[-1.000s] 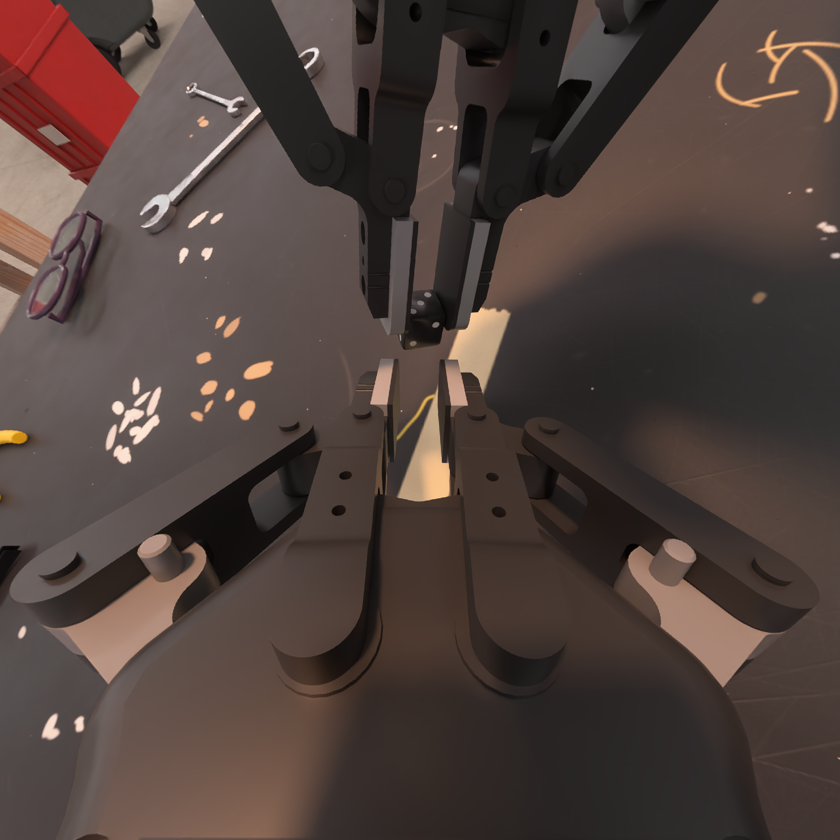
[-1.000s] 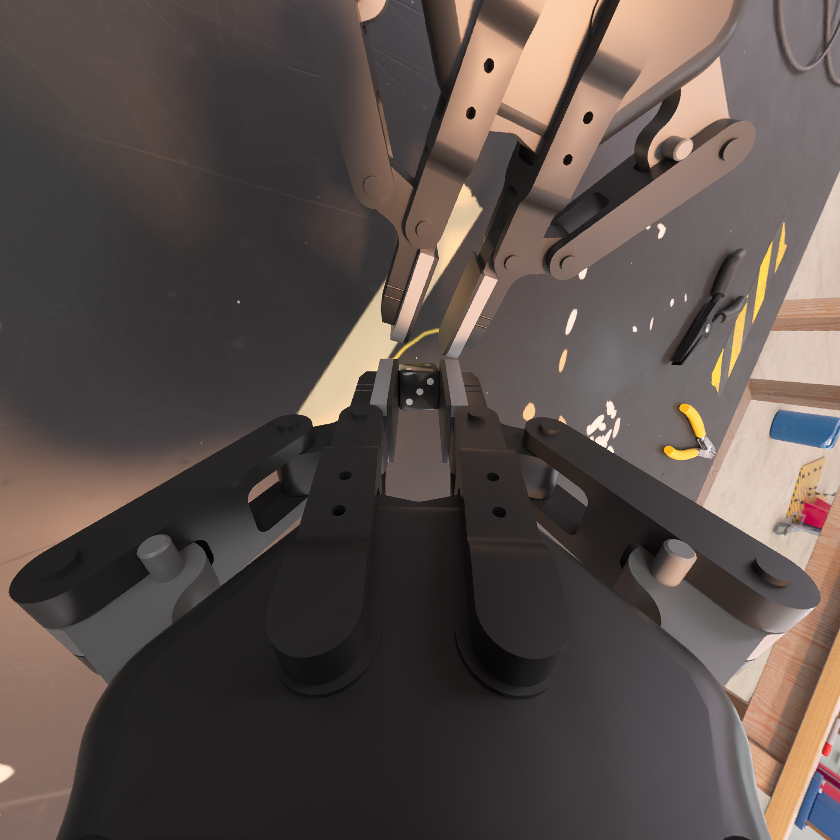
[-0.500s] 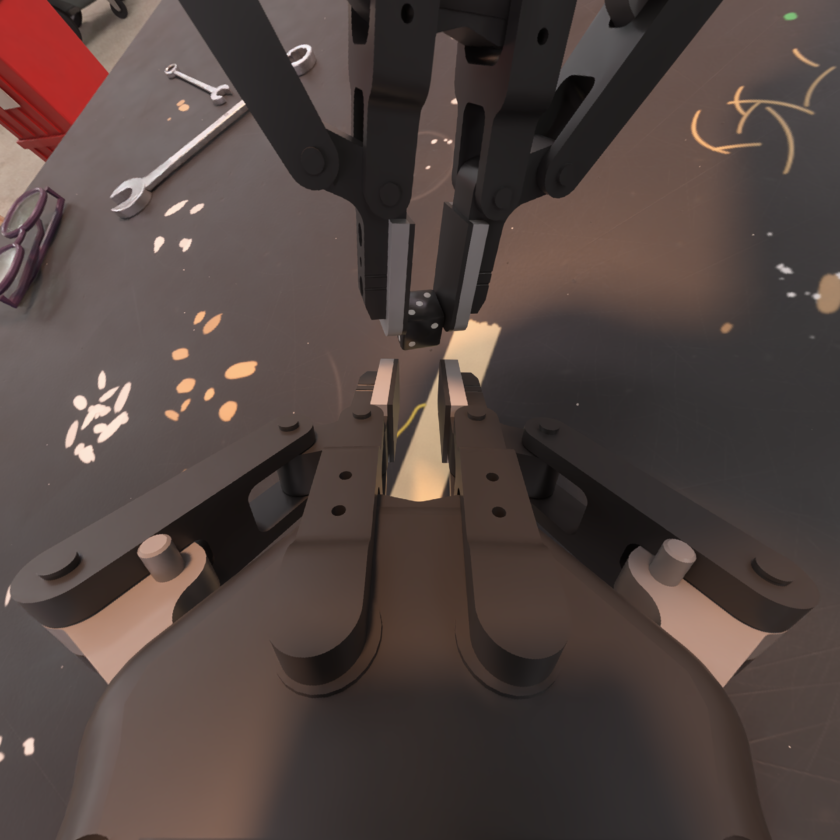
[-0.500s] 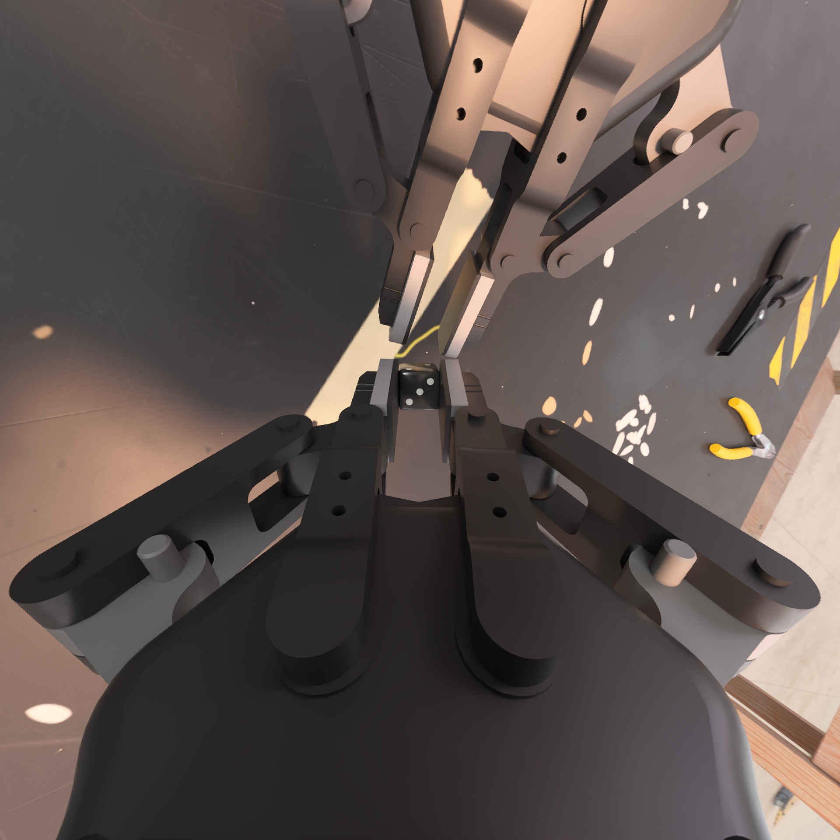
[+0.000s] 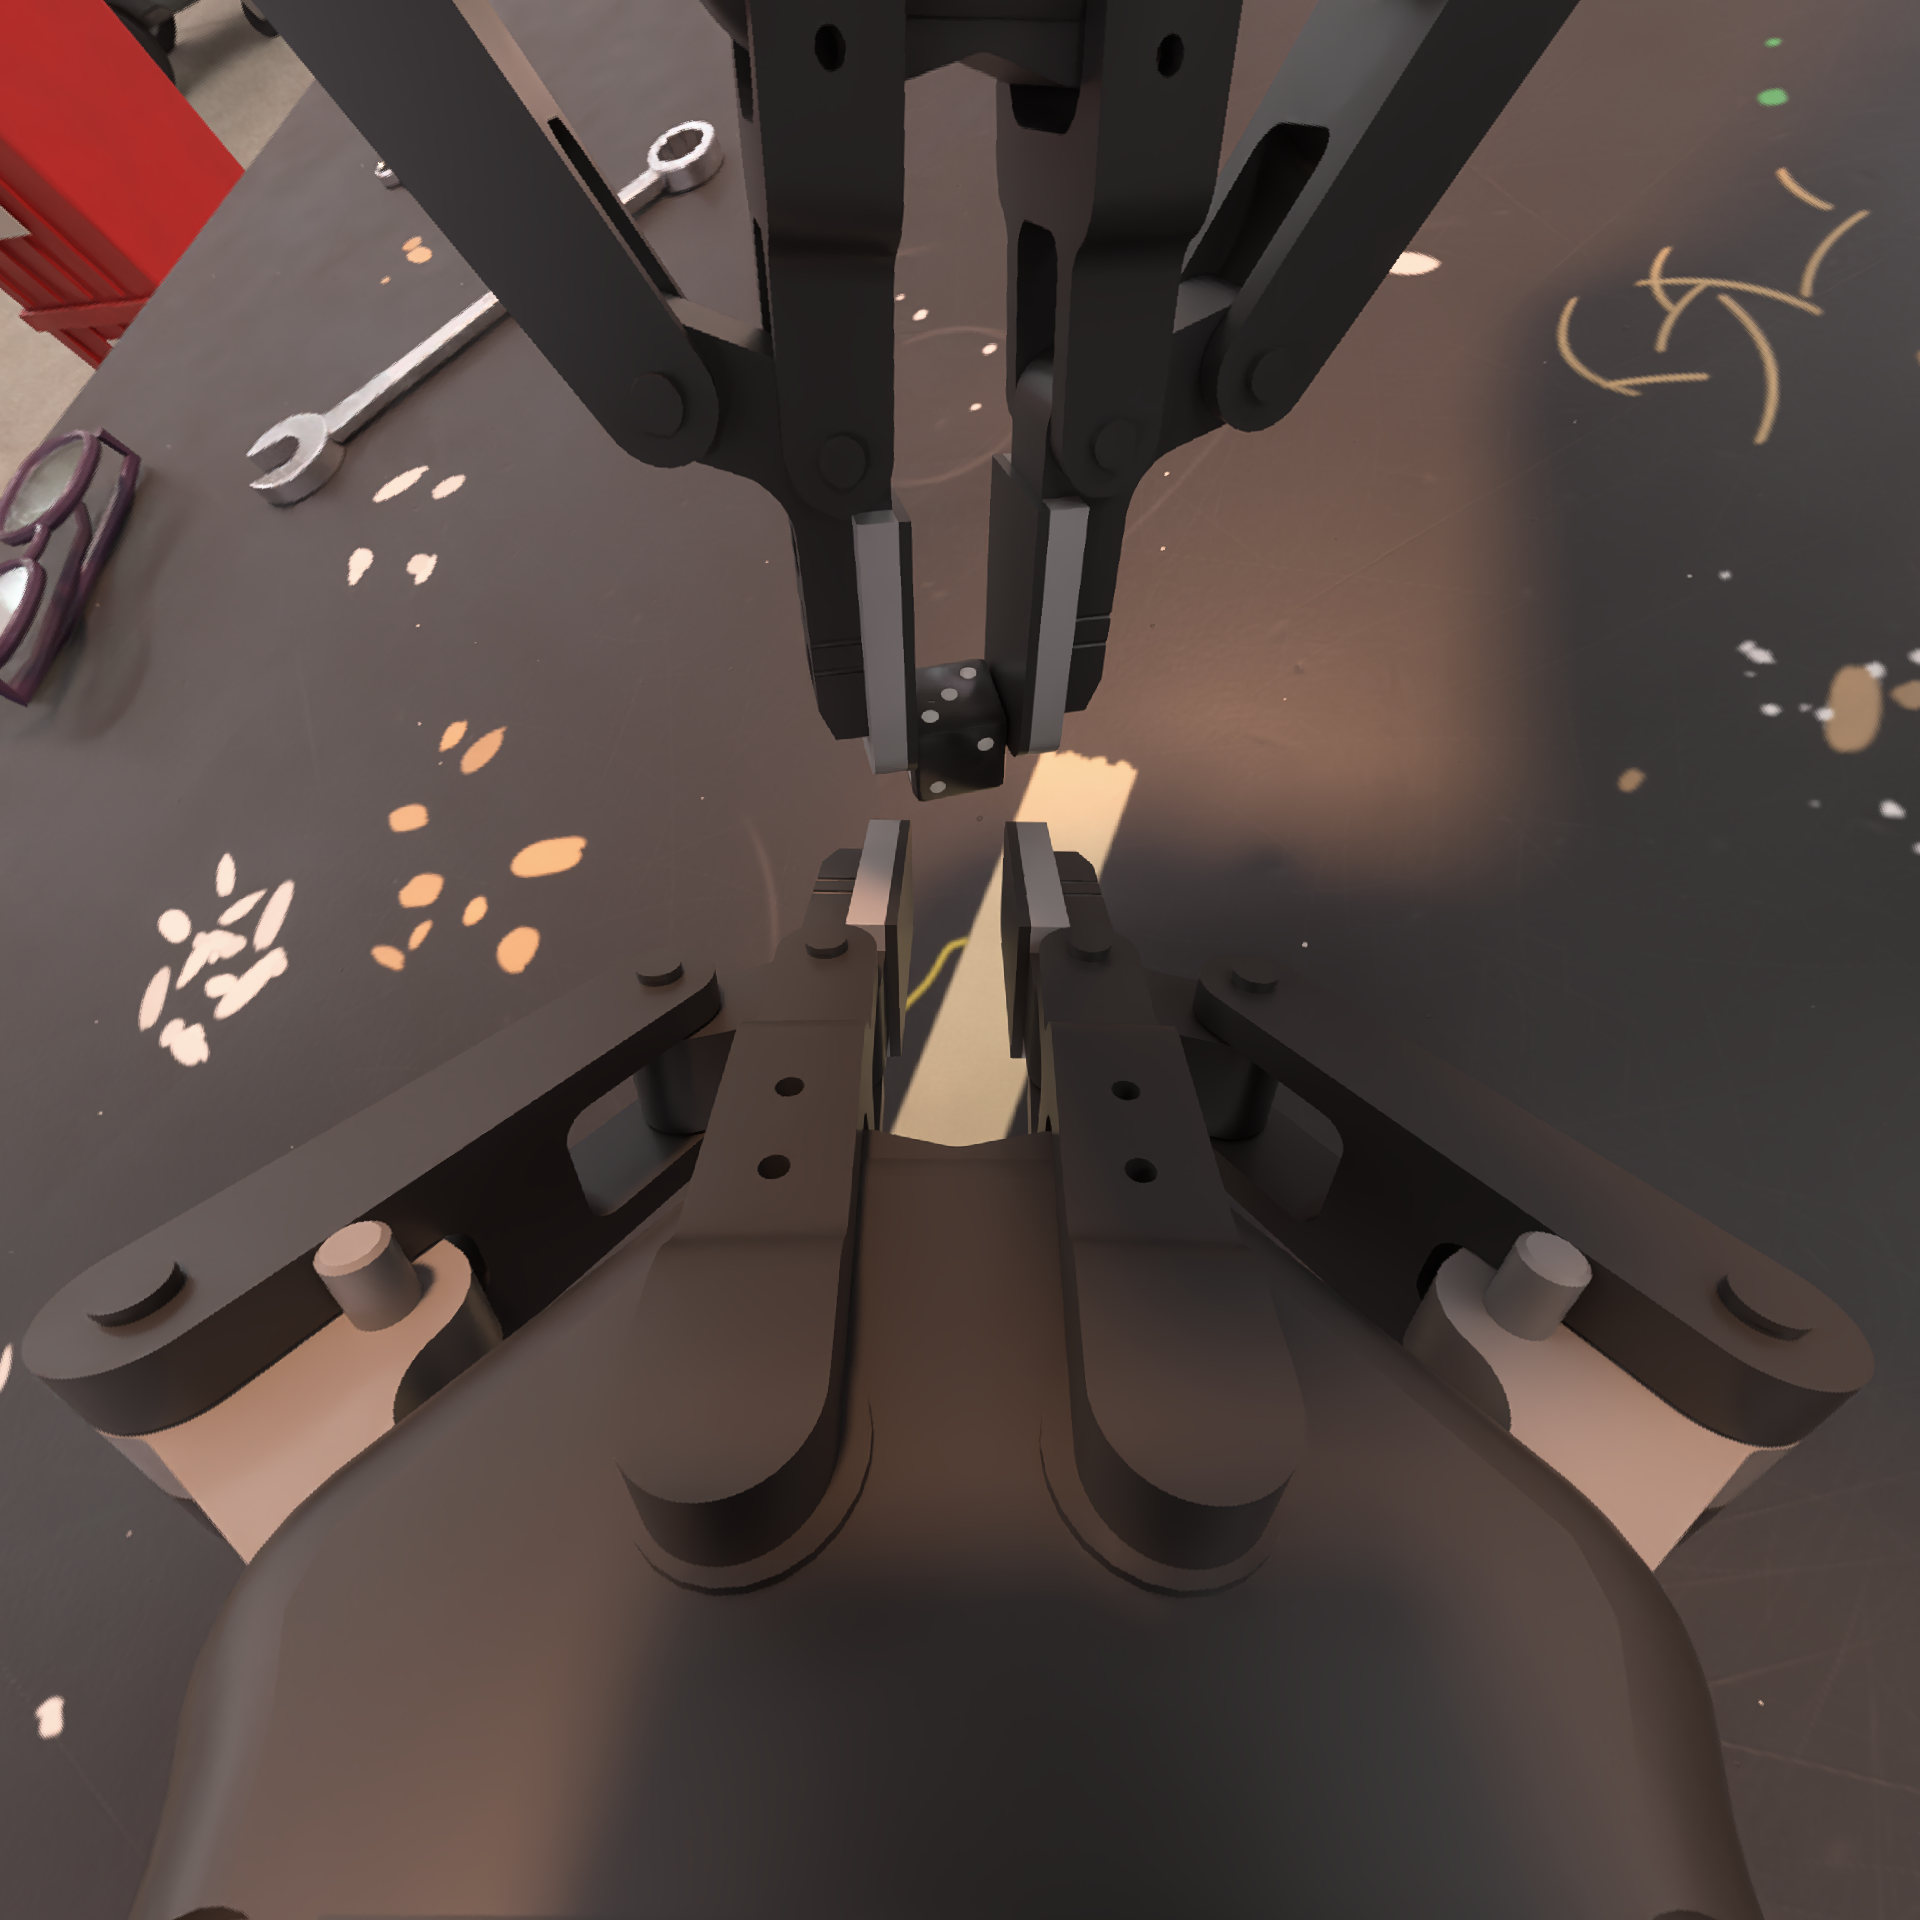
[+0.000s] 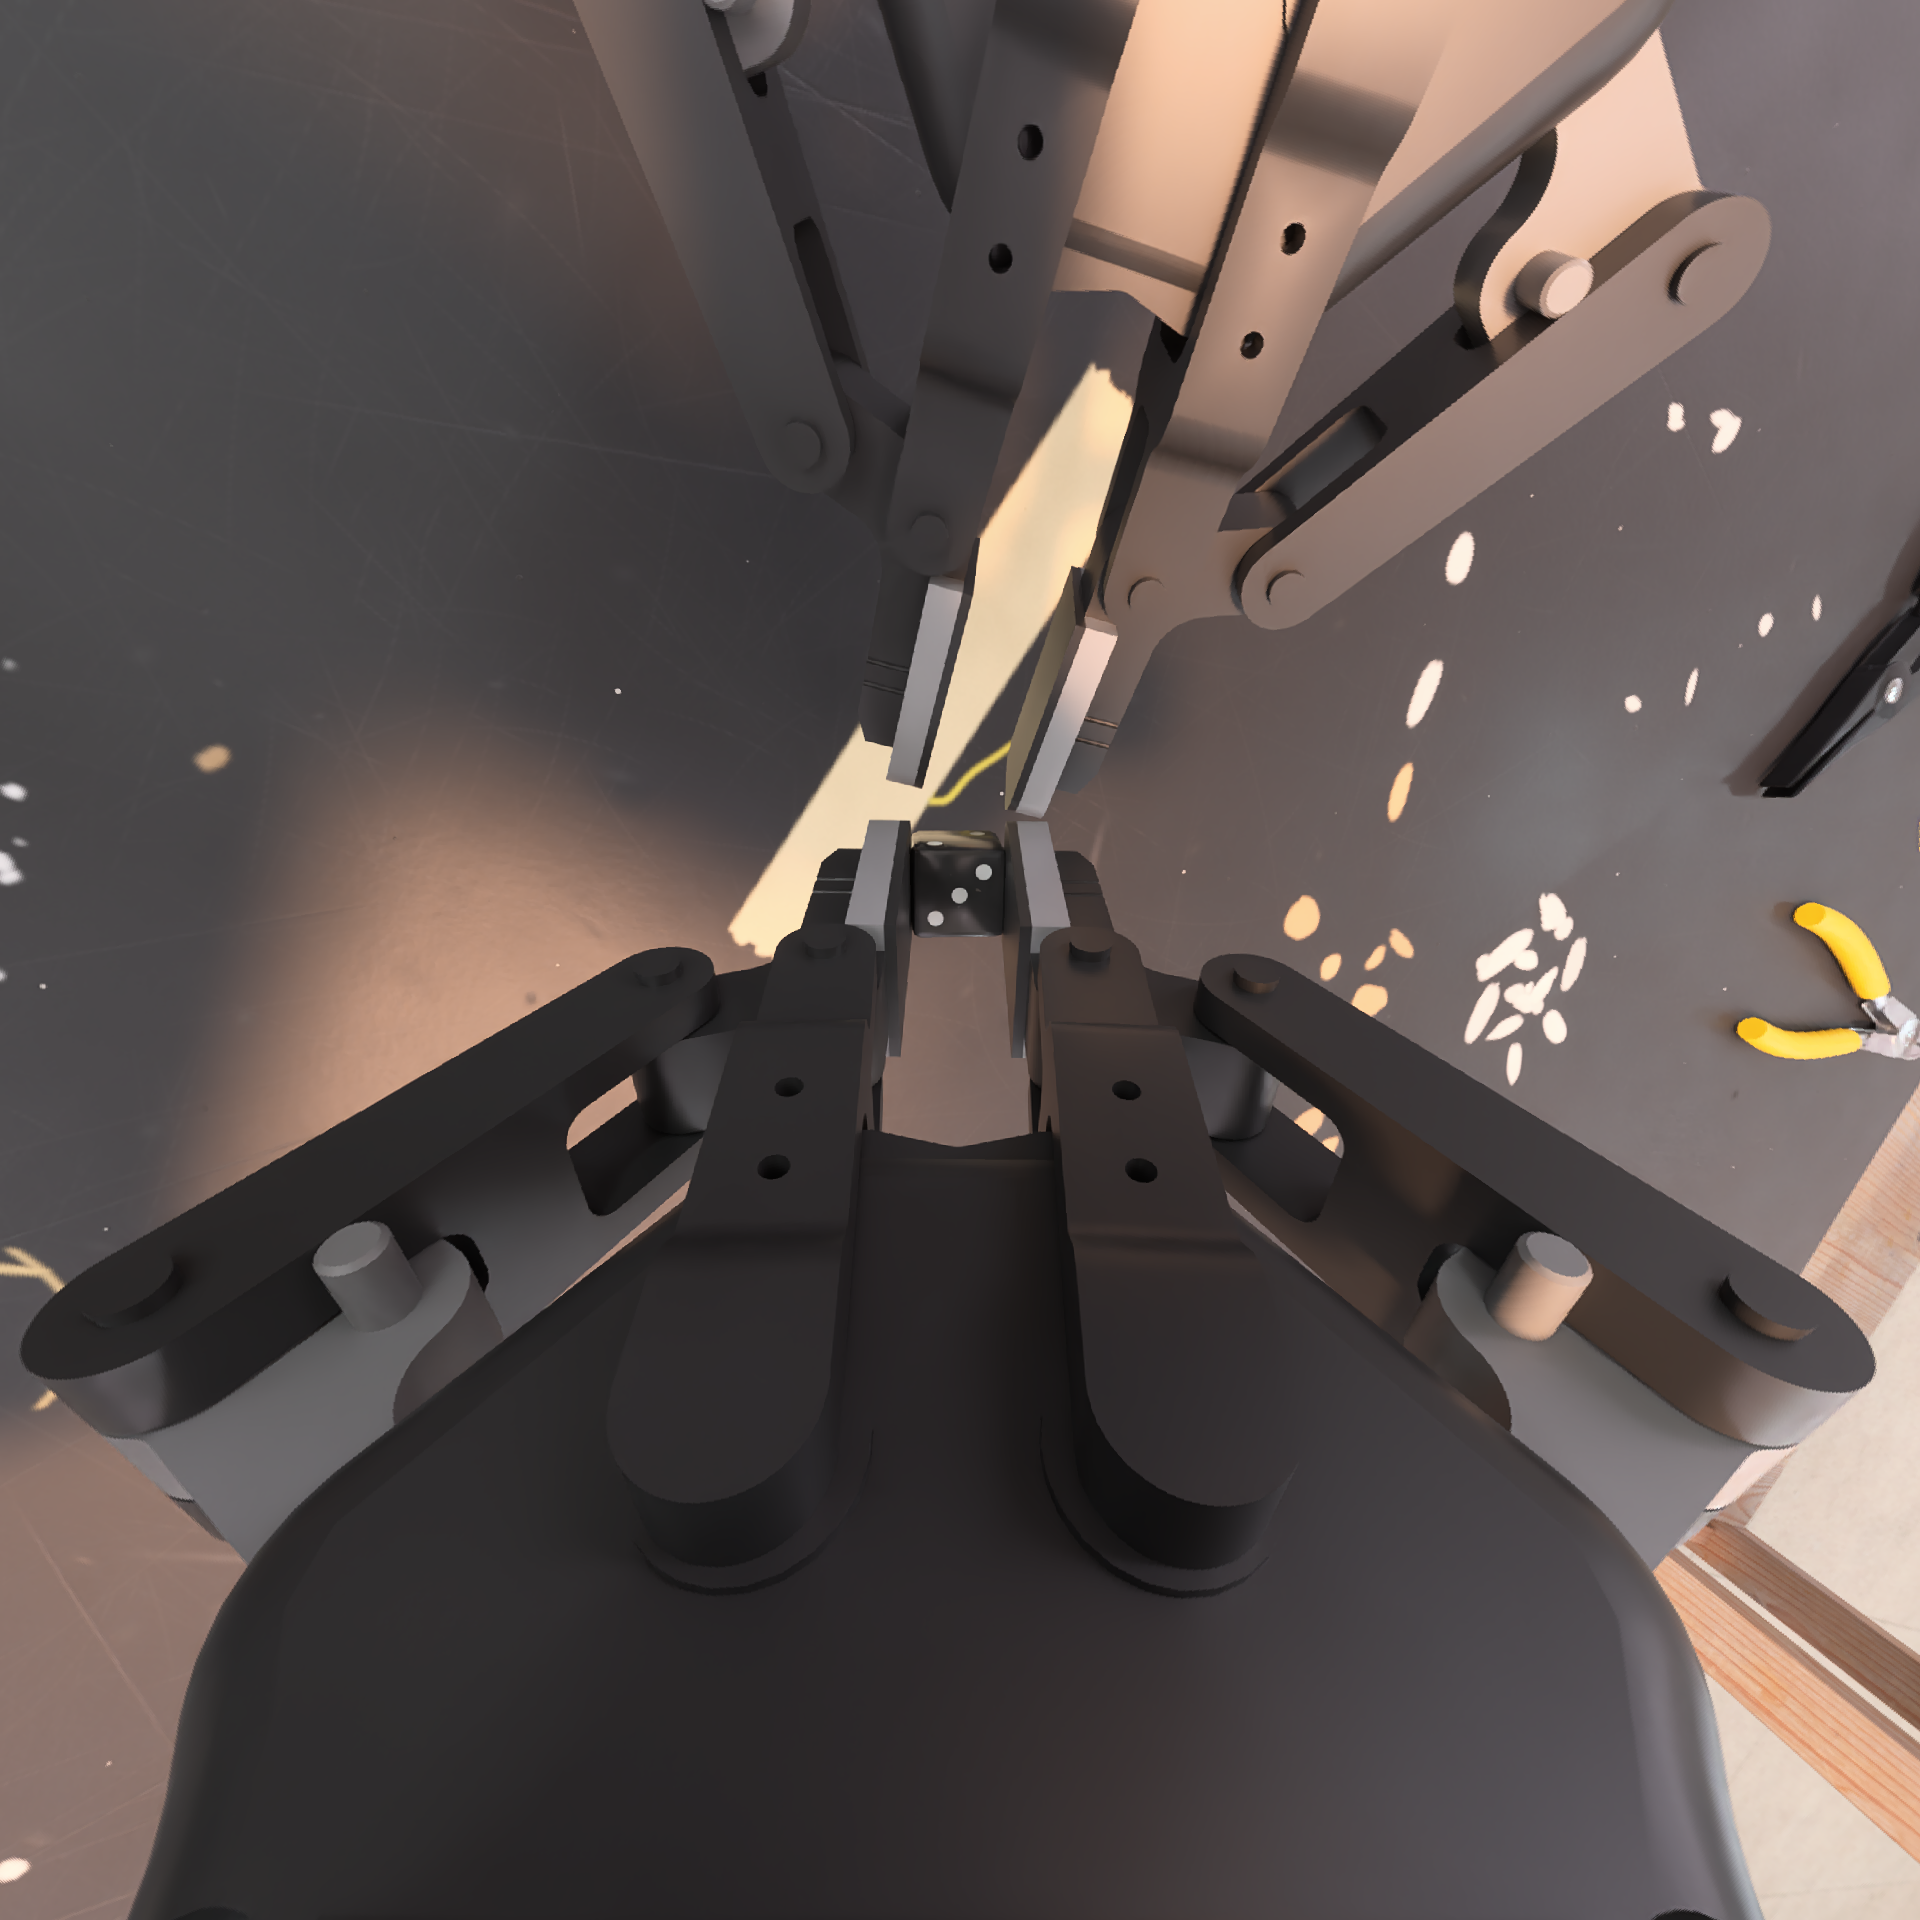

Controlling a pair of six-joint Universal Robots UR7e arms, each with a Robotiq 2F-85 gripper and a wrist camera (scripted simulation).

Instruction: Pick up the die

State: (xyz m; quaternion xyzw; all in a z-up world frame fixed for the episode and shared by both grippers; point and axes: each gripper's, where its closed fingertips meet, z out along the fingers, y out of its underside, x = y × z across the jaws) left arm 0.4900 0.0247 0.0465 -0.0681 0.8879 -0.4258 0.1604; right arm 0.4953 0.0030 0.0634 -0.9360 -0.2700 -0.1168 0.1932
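Observation:
The black die with white pips point(image 6: 956, 896) is held between the pads of my right gripper point(image 6: 956, 862), which is shut on it above the dark table. In the left wrist view the die point(image 5: 956, 727) sits at the tips of the right gripper, which points toward the camera. My left gripper point(image 5: 956, 847) is tip to tip with it, just short of the die. Its jaws stand a narrow gap apart with nothing between them. It also shows in the right wrist view point(image 6: 971, 787), just beyond the die.
A silver wrench point(image 5: 416, 358), purple glasses point(image 5: 52, 551) and a red cabinet point(image 5: 83, 156) lie to the left. Yellow-handled pliers point(image 6: 1839, 997) and black pliers point(image 6: 1849, 707) lie near the table's wooden edge. A pale tape strip point(image 5: 1039, 883) runs under the grippers.
Both grippers keep the same stance to each other, with the die still held. The table below has shifted in both views, so the pair has moved together.

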